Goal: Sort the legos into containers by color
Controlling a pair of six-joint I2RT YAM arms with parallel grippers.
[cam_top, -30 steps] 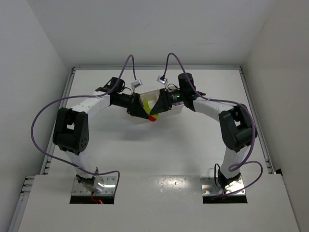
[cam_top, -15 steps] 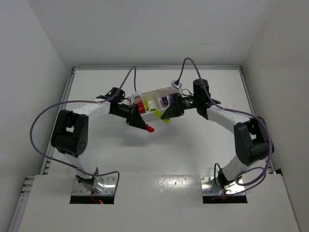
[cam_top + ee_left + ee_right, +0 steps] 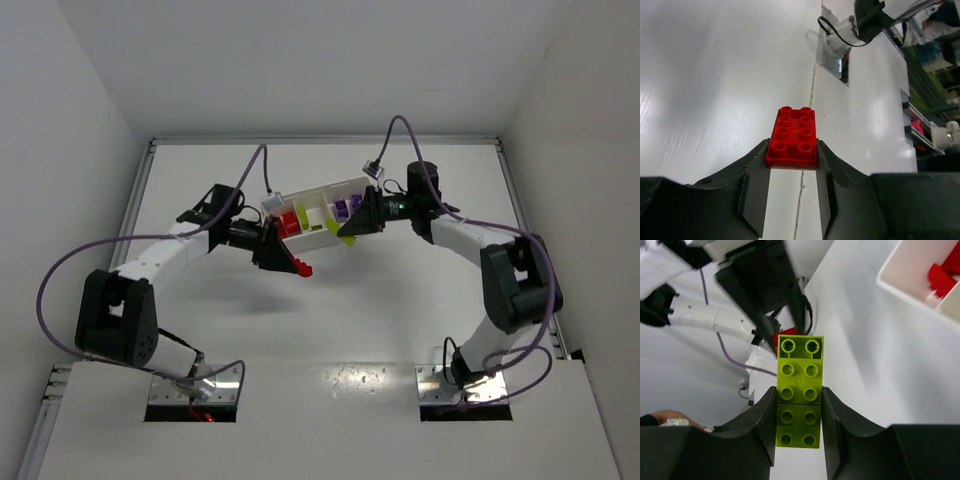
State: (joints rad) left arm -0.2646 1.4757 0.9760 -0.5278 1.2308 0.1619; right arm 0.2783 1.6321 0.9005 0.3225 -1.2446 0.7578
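We are squeezing a small red plastic brick (image 3: 792, 136) in our left gripper (image 3: 791, 167). Its two black fingers are pressing tight on the brick's sides. Our right gripper (image 3: 798, 412) is pinching a long yellow-green plastic brick (image 3: 799, 380) the same way. Both bricks are up in the air near the near side of the white plastic tray with three boxes (image 3: 312, 237). Inside it, red bricks (image 3: 291, 222) are lying in the left box, yellow-green bricks (image 3: 315, 215) in the middle and purple bricks (image 3: 345, 207) on the right.
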